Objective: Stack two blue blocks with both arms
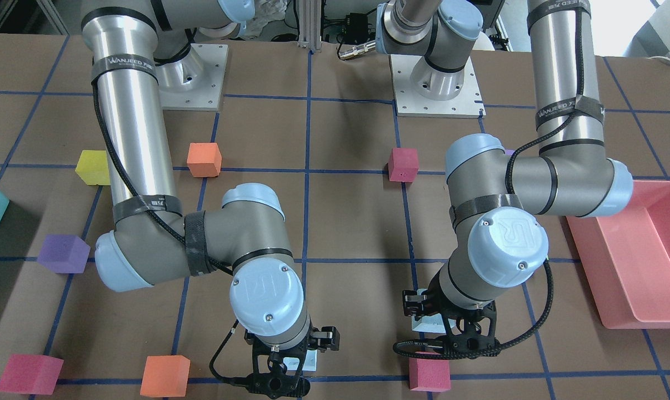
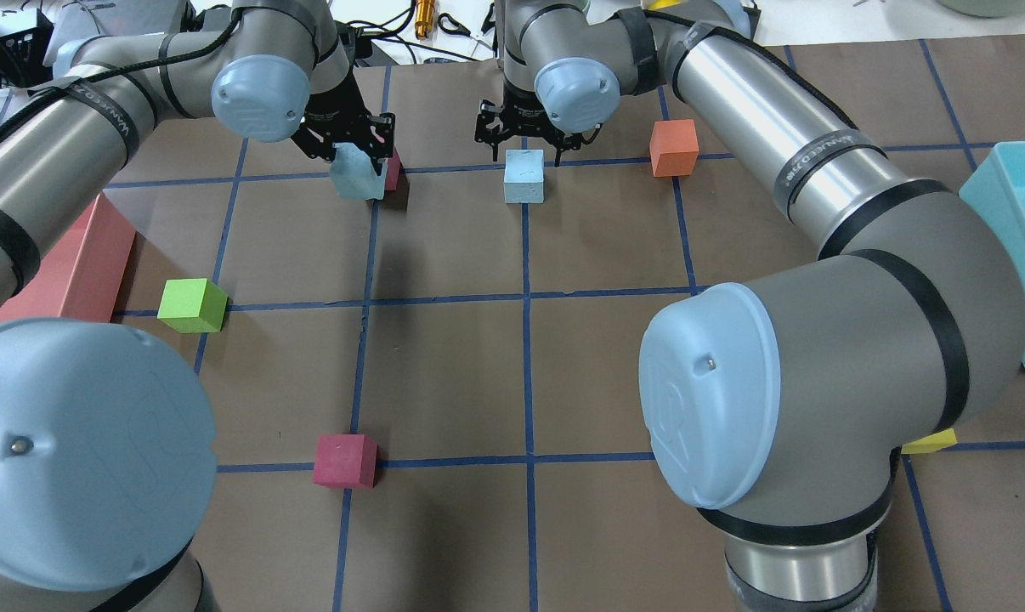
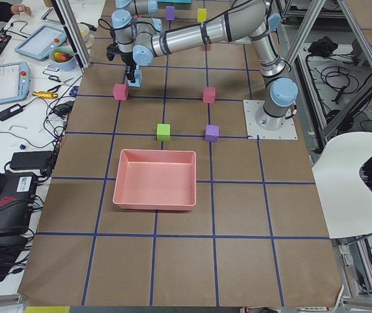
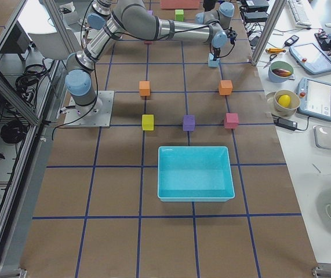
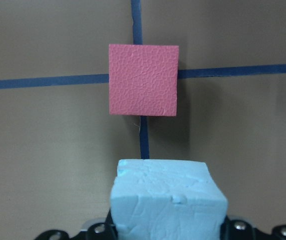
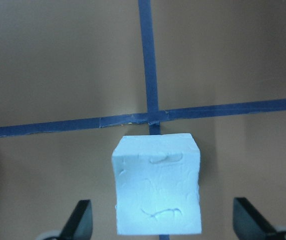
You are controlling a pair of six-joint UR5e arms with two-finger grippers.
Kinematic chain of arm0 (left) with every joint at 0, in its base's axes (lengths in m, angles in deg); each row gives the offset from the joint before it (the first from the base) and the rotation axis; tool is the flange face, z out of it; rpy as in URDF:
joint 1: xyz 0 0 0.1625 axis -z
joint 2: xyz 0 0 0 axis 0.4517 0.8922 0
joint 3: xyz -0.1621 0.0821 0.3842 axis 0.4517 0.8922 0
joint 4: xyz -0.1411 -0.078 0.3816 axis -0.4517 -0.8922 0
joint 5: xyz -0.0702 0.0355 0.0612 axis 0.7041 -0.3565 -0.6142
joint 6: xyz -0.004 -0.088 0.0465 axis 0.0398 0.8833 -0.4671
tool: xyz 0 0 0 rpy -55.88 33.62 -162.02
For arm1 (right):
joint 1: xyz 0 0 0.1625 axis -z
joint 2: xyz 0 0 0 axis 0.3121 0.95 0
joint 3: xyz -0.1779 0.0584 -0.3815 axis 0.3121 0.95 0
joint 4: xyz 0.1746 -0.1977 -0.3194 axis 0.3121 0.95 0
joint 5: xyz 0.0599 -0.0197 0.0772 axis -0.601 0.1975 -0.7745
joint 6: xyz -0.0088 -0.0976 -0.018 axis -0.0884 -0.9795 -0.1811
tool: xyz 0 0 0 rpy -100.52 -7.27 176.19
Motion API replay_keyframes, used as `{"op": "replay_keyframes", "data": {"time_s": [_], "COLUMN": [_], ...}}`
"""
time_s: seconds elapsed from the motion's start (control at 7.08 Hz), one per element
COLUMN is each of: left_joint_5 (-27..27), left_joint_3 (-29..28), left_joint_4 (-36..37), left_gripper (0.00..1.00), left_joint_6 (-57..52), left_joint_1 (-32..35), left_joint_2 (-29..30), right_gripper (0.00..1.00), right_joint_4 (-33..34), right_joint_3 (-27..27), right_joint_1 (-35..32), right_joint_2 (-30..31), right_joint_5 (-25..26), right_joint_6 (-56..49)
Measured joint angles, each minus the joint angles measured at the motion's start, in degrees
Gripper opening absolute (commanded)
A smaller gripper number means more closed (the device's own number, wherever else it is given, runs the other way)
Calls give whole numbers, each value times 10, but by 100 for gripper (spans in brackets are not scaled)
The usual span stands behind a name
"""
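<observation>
My left gripper [image 2: 351, 151] is shut on one pale blue block [image 2: 358, 175] and holds it a little above the table, right beside a pink cube [image 2: 391, 170]. In the left wrist view the held block [image 5: 168, 200] fills the bottom and the pink cube [image 5: 143, 80] lies on a tape crossing beyond it. The other blue block [image 2: 523, 176] sits on the table on a blue tape line. My right gripper [image 2: 525, 144] is open just above it. In the right wrist view this block [image 6: 158, 185] lies between the spread fingers [image 6: 80, 222], which do not touch it.
A pink bin [image 2: 79, 263] stands at the left and a teal bin [image 2: 1014, 229] at the right. Loose cubes: orange [image 2: 674, 146], green [image 2: 191, 304], pink [image 2: 345, 459], yellow [image 2: 929, 442], purple [image 1: 63, 253]. Both arms' elbows hang over the near table.
</observation>
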Motion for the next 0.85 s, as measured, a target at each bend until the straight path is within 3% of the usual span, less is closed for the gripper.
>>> {"op": "replay_keyframes", "data": {"time_s": [0.42,0.57,0.85], "left_joint_5": [4,4,12], "left_joint_3": [-6,-20,-71], "left_joint_4": [-1,-1,-9], "left_gripper": [0,0,0], "left_joint_6": [40,66,121], "left_joint_1": [34,52,82], "left_joint_2": [10,19,44], "right_gripper": [100,100,100], "right_joint_4": [-135,-166,-187], "right_joint_3": [-18,-44,-150], "right_joint_1": [49,67,104], "right_joint_2": [102,143,238], "right_joint_5": [5,9,24], "right_joint_6": [-29,-58,-112]}}
